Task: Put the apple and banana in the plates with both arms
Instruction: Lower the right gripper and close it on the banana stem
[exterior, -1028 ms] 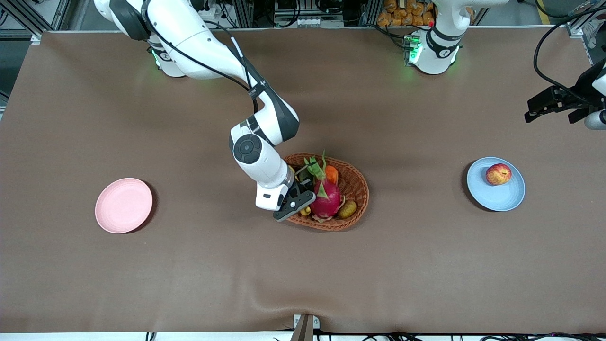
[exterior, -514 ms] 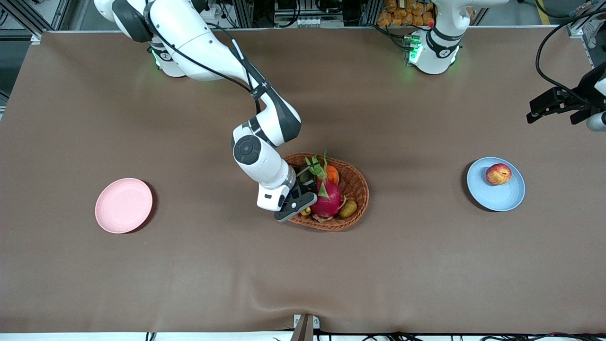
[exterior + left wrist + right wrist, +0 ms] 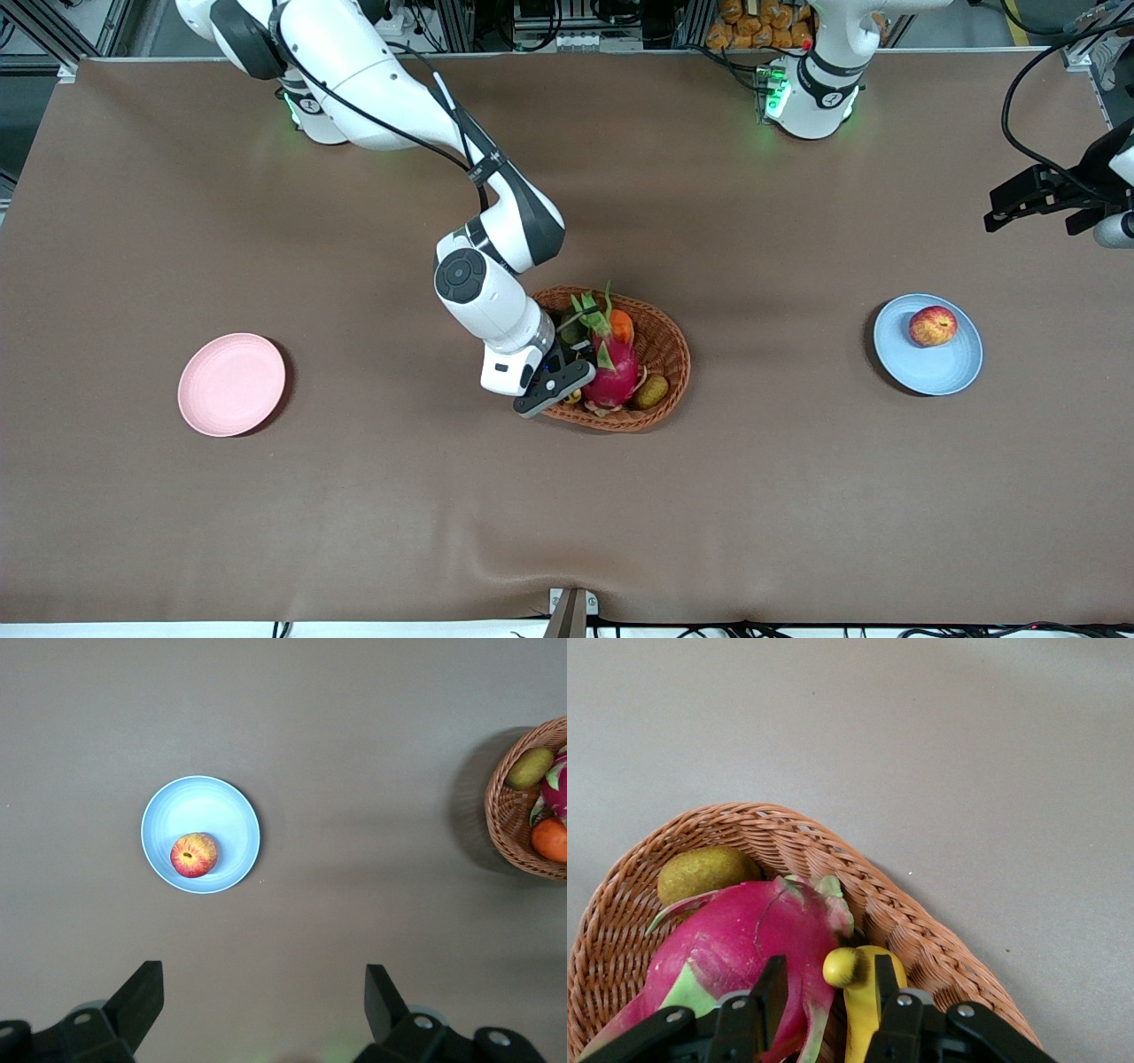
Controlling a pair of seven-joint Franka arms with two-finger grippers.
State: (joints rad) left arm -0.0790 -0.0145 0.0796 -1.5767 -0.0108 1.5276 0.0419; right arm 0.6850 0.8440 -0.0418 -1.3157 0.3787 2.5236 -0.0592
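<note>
banana [image 3: 864, 992] between right gripper [image 3: 824, 1001] jaws

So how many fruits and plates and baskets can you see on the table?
Plates: 2, pink plate and blue plate
Basket: 1
Apple: 1
Banana: 1
Dragon fruit: 1
Kiwi: 1
Orange piece: 1
Total: 8

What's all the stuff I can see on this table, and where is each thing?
apple: one, red-yellow, on the blue plate
pink plate: one, bare, toward the right arm's end
basket: one, brown woven, mid-table
banana: one, yellow, in the basket
dragon fruit: one, magenta, in the basket
kiwi: one, brownish-green, in the basket
orange piece: one, in the basket
right gripper: fingers either side of the banana
left gripper: open, over bare table
</note>
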